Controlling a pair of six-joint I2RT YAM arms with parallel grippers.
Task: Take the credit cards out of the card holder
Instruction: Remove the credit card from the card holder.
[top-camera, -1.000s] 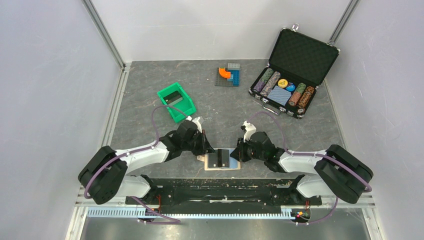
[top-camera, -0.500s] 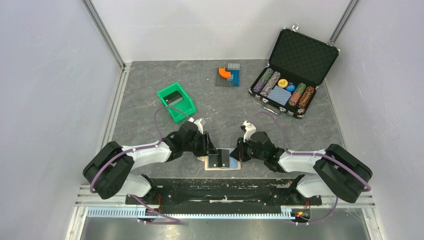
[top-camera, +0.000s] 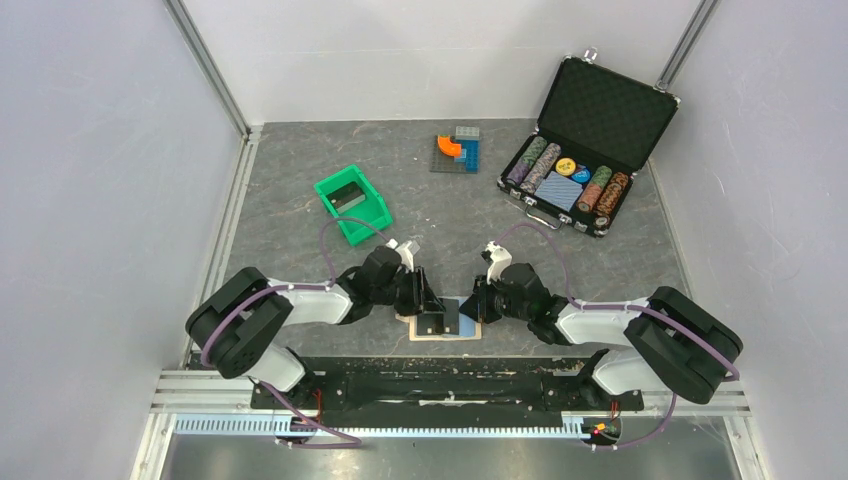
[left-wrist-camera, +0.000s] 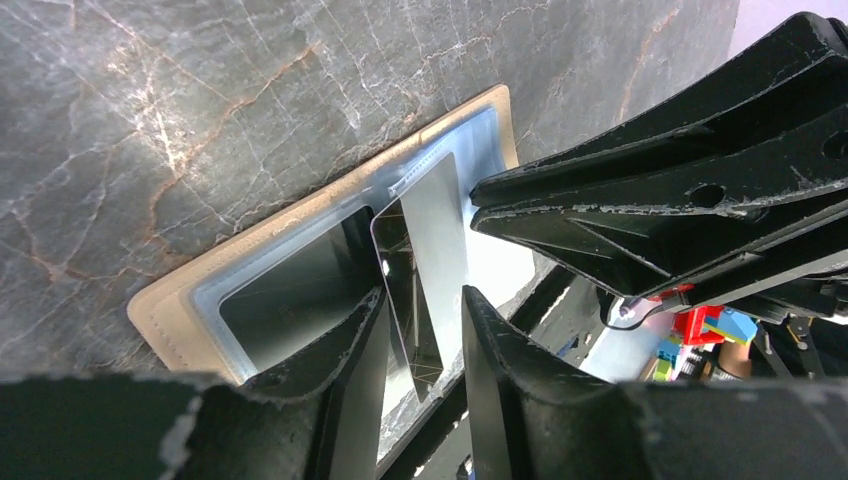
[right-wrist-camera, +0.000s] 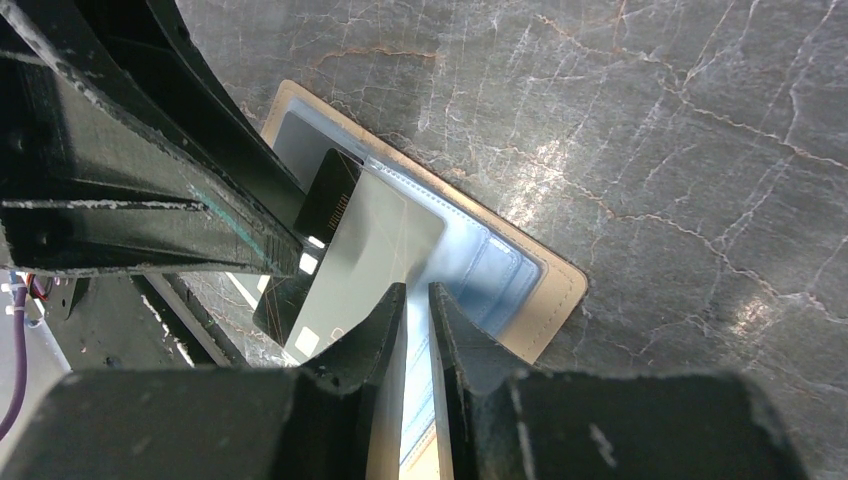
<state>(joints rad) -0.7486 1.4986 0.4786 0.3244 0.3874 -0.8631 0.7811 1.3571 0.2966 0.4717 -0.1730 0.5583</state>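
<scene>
The card holder (top-camera: 452, 333) lay spread open and flat on the bench (top-camera: 300, 180), close to the near edge between my two arms, with its light blue pockets facing up and its tan border showing all round.

My left end effector (top-camera: 430, 304) was partly open. Its fingers (left-wrist-camera: 340, 350) stood one on either side of a glossy grey card (left-wrist-camera: 425, 265) that stuck partway out of a pocket towards the wrist. I could not tell whether they touched the card's edges. A darker card (right-wrist-camera: 328, 195) with small gold contacts lay just beside the grey one, partly under that end effector.

My right end effector (top-camera: 476, 308) came in from the other side, its tip down on the holder's blue pocket just beside the grey card. Its fingers (right-wrist-camera: 370, 330) stood almost together, with only a thin slit between them. I could not tell whether they pinched a layer of the pocket or only pressed on it.

Well apart at the back of the bench sat a green bin (top-camera: 352, 205), a small pile of toy bricks (top-camera: 458, 152) and an open black case (top-camera: 590, 140) of poker chips.
</scene>
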